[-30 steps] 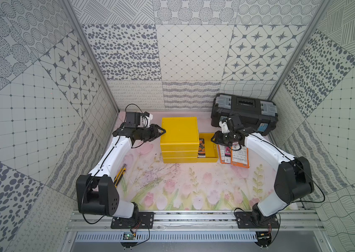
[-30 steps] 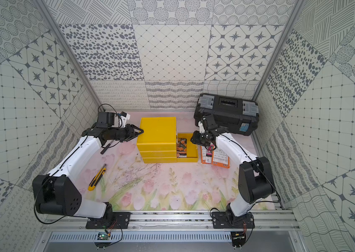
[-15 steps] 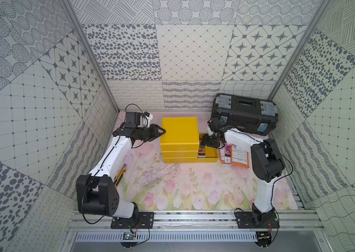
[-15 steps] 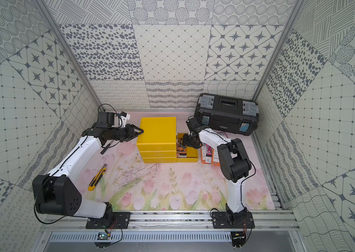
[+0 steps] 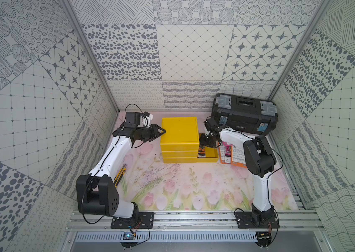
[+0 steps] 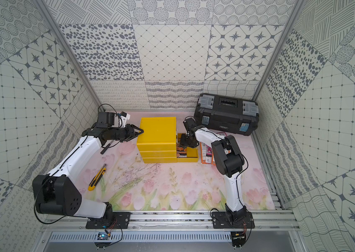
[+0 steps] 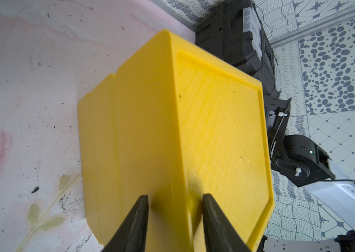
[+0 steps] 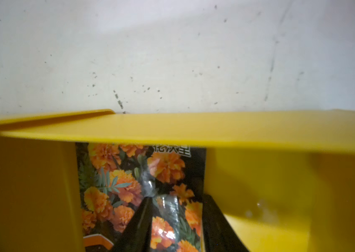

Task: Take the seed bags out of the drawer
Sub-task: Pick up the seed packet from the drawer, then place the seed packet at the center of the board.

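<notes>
R gripper (image 8: 175, 220) seemingly astride seed bag (image 8: 128, 181)

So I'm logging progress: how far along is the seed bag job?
Done: at least three seed bags lie on the mat beside the open drawer. In hand: the right end effector is down over a marigold bag inside it. Left: lifting that bag out; others aren't visible.

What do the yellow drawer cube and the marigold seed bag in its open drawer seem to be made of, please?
Yellow drawer cube: apparently moulded plastic, smooth with a soft sheen and an embossed grid on top. Marigold seed bag: probably glossy printed film, given its bright glare patches.
</notes>
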Motion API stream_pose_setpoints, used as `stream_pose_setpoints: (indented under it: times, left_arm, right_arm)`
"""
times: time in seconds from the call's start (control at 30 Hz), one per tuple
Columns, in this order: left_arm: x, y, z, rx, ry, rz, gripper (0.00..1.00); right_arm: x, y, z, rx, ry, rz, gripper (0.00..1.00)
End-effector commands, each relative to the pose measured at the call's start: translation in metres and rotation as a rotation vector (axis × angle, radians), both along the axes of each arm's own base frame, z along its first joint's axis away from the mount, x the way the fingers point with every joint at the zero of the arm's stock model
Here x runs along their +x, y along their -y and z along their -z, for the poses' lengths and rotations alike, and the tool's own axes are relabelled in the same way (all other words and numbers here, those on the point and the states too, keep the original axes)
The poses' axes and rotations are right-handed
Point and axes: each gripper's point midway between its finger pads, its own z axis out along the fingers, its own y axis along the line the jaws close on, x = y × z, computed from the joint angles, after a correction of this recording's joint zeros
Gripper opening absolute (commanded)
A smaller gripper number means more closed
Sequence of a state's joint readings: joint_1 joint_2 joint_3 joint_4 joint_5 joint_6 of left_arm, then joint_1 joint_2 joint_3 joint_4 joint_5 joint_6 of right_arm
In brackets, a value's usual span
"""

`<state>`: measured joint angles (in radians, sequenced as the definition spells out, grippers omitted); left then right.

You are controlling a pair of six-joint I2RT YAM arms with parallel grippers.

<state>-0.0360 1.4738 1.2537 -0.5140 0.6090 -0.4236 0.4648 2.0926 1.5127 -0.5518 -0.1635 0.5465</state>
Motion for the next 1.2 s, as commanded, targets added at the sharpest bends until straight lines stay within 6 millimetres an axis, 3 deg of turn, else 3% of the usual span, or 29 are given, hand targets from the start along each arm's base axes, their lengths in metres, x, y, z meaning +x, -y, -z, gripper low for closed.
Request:
stream_pose_setpoints:
  times: [0.0,0.2,0.33,0.53,0.83,1.17]
  left_arm:
    - [-0.024,-0.012,0.040,0.105,-0.173,-0.039,0.43]
    - [-0.024,-0.012,0.040,0.106,-0.173,-0.039,0.43]
    - [-0.024,-0.012,0.040,0.106,-0.173,-0.039,0.43]
    - [-0.024,-0.012,0.039,0.107,-0.173,-0.040,0.43]
    - [-0.024,-0.012,0.040,0.106,-0.173,-0.039,0.43]
    - [-0.024,-0.012,0.040,0.106,-0.174,-0.040,0.43]
  right_arm:
    - [-0.003,-0.014,0.013,0.064,-0.028,0.002,0.32]
    - [-0.004,-0.019,0.003,0.122,-0.016,0.026,0.11]
    - [-0.003,-0.020,-0.018,0.151,0.011,0.029,0.01]
    - [-0.002,-0.010,-0.055,0.179,0.075,0.042,0.00]
    - [-0.009,0.029,-0.105,0.153,0.140,0.055,0.00]
    - [-0.027,0.101,-0.150,0.201,0.190,0.127,0.00]
